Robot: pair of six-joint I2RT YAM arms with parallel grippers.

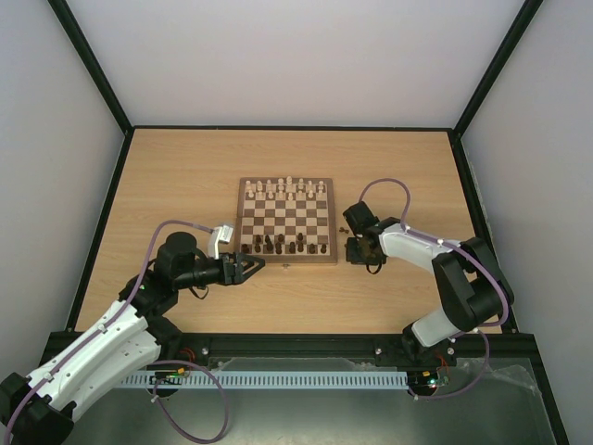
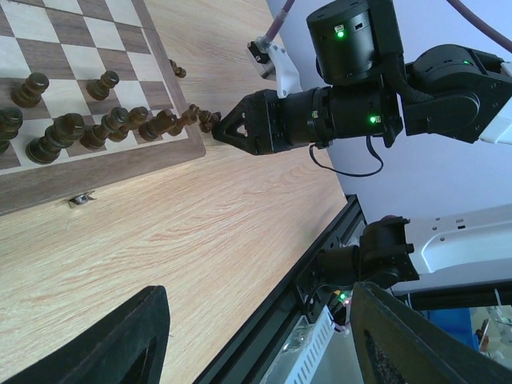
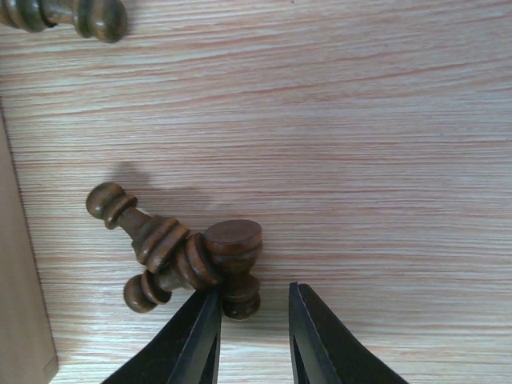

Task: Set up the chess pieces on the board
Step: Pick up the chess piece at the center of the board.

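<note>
Now | three toppled chess pieces (image 3: 180, 256) | lying just beside right hand (image 3: 254, 292), ungripped

Overhead and left wrist: same board (image 1: 285, 222)

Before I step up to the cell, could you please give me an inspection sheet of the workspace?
Surface: wooden table, no spills seen.
Job's things: board at the centre; dark pieces stand on its near rows; four fallen dark pieces lie on the table to its right, three in a heap and one apart; pale pieces on the far rows.
Clutter: nothing seen.
Grippers: left gripper open, empty, by the board's near left corner; right gripper narrowly open, empty, at the heap.
Cables: purple cables loop off each arm, away from the board.
Surroundings: pale walls, black frame.
</note>
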